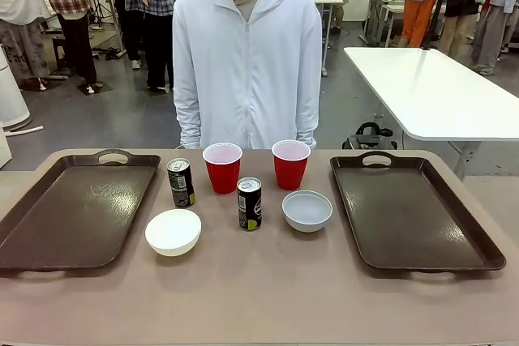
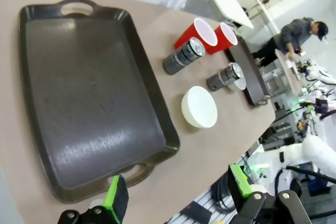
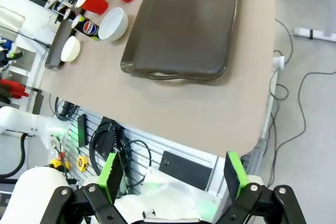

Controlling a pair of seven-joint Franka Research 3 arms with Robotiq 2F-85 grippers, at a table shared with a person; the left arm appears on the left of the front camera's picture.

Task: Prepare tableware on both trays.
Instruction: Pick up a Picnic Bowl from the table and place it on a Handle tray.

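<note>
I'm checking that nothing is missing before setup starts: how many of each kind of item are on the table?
Red cups: 2
Black cans: 2
Bowls: 2
Trays: 2
Total: 8

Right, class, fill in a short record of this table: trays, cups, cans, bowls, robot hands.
trays: left tray, right tray, both bare
cups: left red cup, right red cup, upright, between the trays
cans: left can, right can, upright
bowls: white bowl nearer the left tray, grey-blue bowl nearer the right tray
hands: left hand open, right hand open, holding nothing
</note>
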